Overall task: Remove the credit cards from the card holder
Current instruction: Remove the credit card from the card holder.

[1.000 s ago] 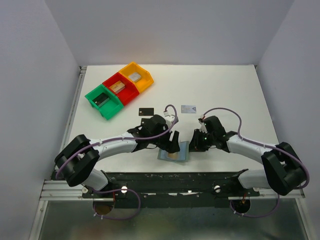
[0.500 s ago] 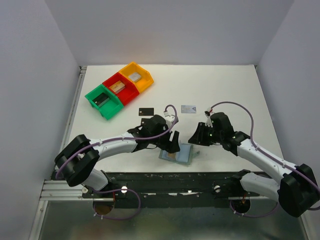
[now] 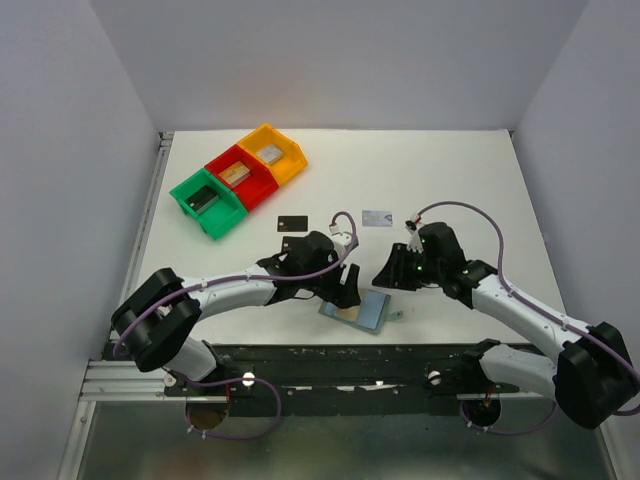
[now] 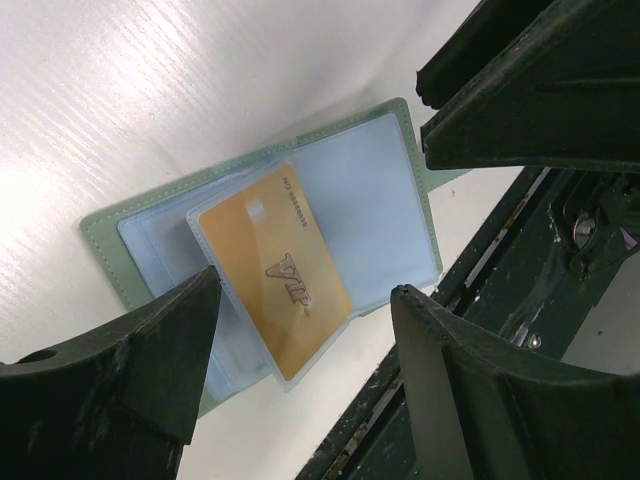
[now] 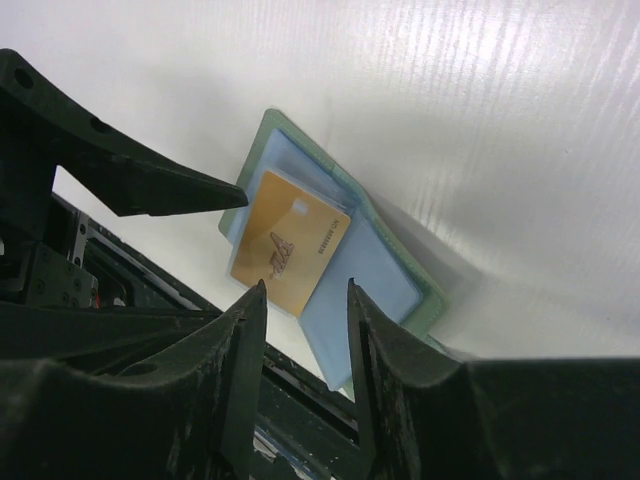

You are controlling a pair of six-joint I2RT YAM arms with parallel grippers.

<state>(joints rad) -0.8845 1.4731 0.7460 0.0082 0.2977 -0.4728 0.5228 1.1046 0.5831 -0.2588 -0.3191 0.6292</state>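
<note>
We see the card holder [image 4: 375, 195] edged grey-green, its inner panels pale blue, and a gold card [image 4: 285, 265] lettered "VIP" in darker gold. On the white table [image 3: 450, 180] lie a black card [image 3: 292, 222], a silvery-blue card [image 3: 377, 217], a green bin [image 3: 224, 222], a red bin [image 3: 260, 192] and a yellow bin [image 3: 291, 164].

Both arms reach inward from their bases with elbows bent outward and forearms low over the surface, so the claws nearly meet at the near middle. The left claw [image 3: 345, 292] points downward, its fingers [image 4: 150, 350] spread wide. The right claw [image 3: 388, 277] tilts inward, its fingers [image 5: 240, 350] parted by a narrow gap.
</note>
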